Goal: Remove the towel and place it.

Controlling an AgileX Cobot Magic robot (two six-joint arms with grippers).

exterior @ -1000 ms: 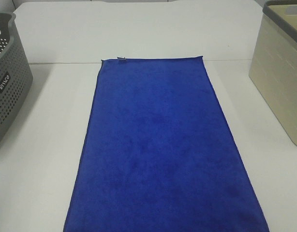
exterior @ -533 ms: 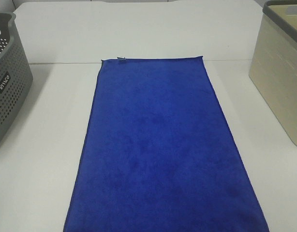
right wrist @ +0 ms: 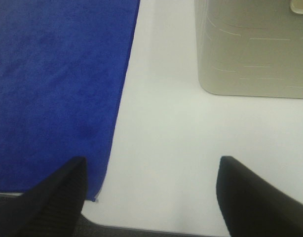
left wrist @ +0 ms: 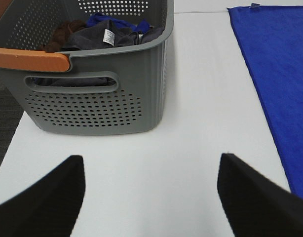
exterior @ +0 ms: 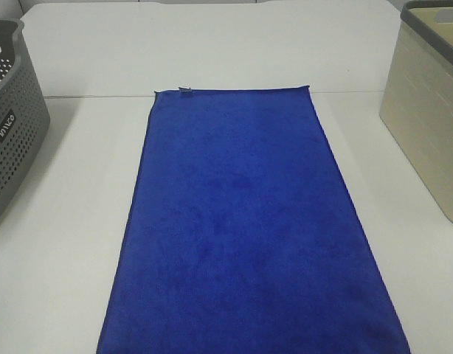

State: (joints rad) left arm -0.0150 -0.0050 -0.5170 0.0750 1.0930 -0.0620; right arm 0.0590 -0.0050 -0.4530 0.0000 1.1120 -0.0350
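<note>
The royal-blue towel [exterior: 245, 228] lies flat and spread out down the middle of the white table [exterior: 64, 221], with a small tag [exterior: 186, 91] at its far left corner. It also shows in the left wrist view [left wrist: 280, 74] and the right wrist view [right wrist: 53, 84]. My left gripper [left wrist: 151, 197] is open and empty over bare table, between the grey basket and the towel's left edge. My right gripper [right wrist: 149, 197] is open and empty above the table's front edge, beside the towel's near right corner. Neither gripper shows in the high view.
A grey perforated basket [exterior: 9, 125] with an orange handle [left wrist: 30, 59] stands at the left and holds dark cloths [left wrist: 102, 34]. A beige basket [exterior: 429, 110] stands at the right, also in the right wrist view [right wrist: 255, 49].
</note>
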